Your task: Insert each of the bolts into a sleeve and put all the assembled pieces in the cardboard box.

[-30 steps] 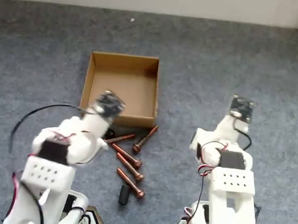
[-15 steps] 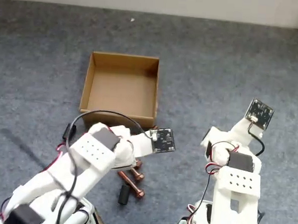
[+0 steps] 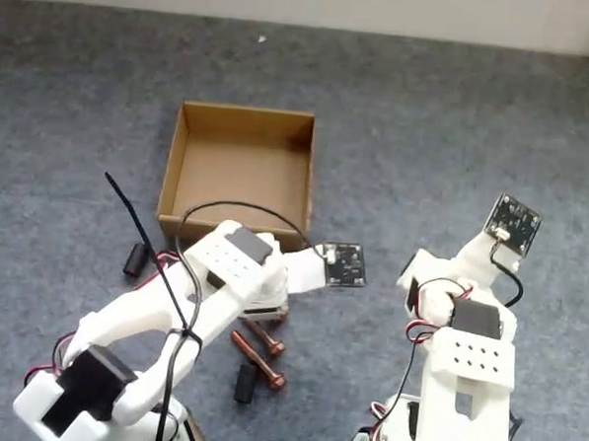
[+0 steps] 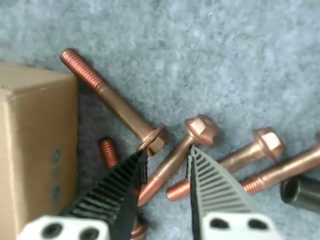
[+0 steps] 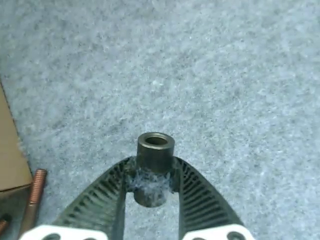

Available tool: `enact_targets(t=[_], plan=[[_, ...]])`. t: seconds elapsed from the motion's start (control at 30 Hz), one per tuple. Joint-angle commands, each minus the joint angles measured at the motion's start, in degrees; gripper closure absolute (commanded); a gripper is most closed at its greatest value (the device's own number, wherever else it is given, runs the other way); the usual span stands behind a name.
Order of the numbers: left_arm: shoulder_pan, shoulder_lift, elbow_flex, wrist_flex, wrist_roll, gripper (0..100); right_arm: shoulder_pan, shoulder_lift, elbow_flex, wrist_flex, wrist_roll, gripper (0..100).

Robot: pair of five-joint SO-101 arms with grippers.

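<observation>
My left gripper [image 4: 167, 154] is open, low over a cluster of copper bolts beside the cardboard box [image 4: 35, 150]. One bolt [image 4: 172, 162] lies between its fingertips, its hex head [image 4: 201, 129] just past them. A longer bolt [image 4: 107, 97] lies along the box wall, and two more bolts [image 4: 260, 147] lie next to a dark sleeve [image 4: 300, 192]. My right gripper [image 5: 152, 172] is shut on a dark metal sleeve [image 5: 155, 150], held upright with its bore showing, over bare carpet. In the high view the box [image 3: 238, 168] is open at the top and has nothing in it.
A black sleeve [image 3: 134, 259] lies on the carpet left of the left arm [image 3: 233, 267]. Another sleeve [image 3: 245, 383] lies by two bolts [image 3: 263, 342] near the front. The right arm [image 3: 466, 338] stands to the right. Grey carpet is open behind and right of the box.
The left arm has swung right and stretched out over the bolts, uncovering the black sleeve on the left. The right arm shifted slightly right, then stayed still.
</observation>
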Motion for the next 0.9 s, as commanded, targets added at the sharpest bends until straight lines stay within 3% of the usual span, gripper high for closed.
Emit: enact_targets(t=[0.0,0.23,0.43,0.73,0.87], plan=[[3.6,3.0,-1.1,-0.5,-0.4,85,0.7,-1.7,-0.3,-1.0,-0.3,99.4],[3.7,3.0,-1.1,1.5,-0.4,85,0.7,-1.9,-0.3,-0.9,-0.3,99.4],[8.0,3.0,-1.1,6.4,-0.4,85,0.7,-1.9,-0.3,-0.9,-0.3,99.4],[8.4,3.4,-1.2,6.2,0.0,85,0.7,-1.9,-0.3,-0.9,-0.3,99.4],[7.8,3.5,-1.1,3.5,2.9,96,0.7,-1.9,-0.3,-0.8,-0.3,99.4]])
